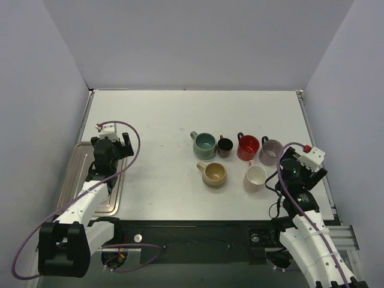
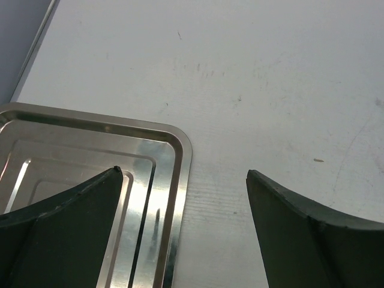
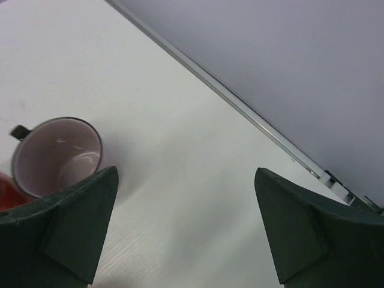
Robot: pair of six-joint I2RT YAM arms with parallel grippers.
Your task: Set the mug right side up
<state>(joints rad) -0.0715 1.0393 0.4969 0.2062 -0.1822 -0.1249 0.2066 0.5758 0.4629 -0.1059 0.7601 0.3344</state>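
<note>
Several mugs stand in a cluster on the white table, all mouth up. The mauve mug [image 1: 270,151] [image 3: 57,157] with a dark handle is the one nearest my right gripper [image 1: 287,163] [image 3: 185,174]; it stands upright just left of the gripper's left finger. That gripper is open over bare table with nothing between its fingers. A red mug [image 1: 248,147] stands beside the mauve one. My left gripper [image 1: 115,146] [image 2: 183,173] is open and empty, hovering over the corner of the metal tray [image 1: 81,165] [image 2: 174,156].
Other upright mugs are a teal one [image 1: 204,144], a small dark one [image 1: 225,146], a tan one [image 1: 213,174] and a white one [image 1: 256,176]. The table's right edge rail [image 3: 252,117] runs close behind my right gripper. Grey walls enclose the table.
</note>
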